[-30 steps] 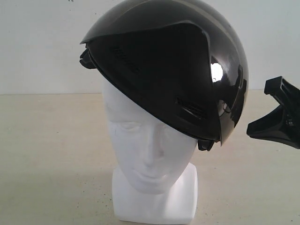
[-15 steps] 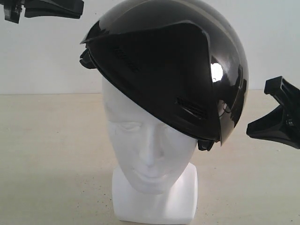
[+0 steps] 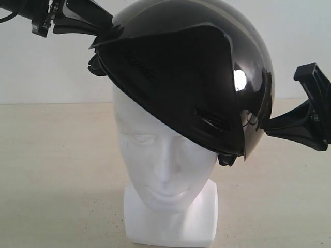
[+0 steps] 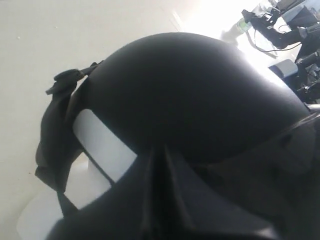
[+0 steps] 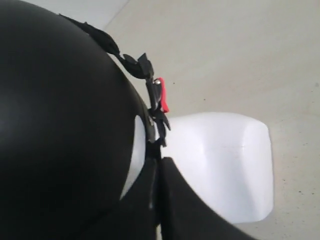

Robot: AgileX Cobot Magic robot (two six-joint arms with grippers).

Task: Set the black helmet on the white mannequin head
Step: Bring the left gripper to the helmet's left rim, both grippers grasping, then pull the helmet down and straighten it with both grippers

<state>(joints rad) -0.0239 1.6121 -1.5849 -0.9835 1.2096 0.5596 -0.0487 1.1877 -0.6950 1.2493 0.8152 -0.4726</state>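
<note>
Sitting askew on the white mannequin head [image 3: 165,170] in the middle of the exterior view, the black helmet [image 3: 186,77] is covering the crown and brow but tipping: its visor edge is riding high at the upper left and dropping toward the cheek at the lower right. The left gripper [image 3: 108,28] is reaching in from the upper left corner of the frame, jaws pressed together on nothing, tip touching the helmet's raised rim. The right gripper [image 3: 270,126] is reaching in from the right edge, jaws likewise closed and empty, tip pressing against the lower edge of the shell just beside the strap with its red clip [image 5: 161,95]. The helmet is on the head already, so the step in hand looks like the final seating — two closed tips nudging the shell level. The next move is probably calling for a gentle downward push at the high side while the right tip is steadying the low side, slowly enough that the head is not rocking on the bench [image 3: 51,181].
</note>
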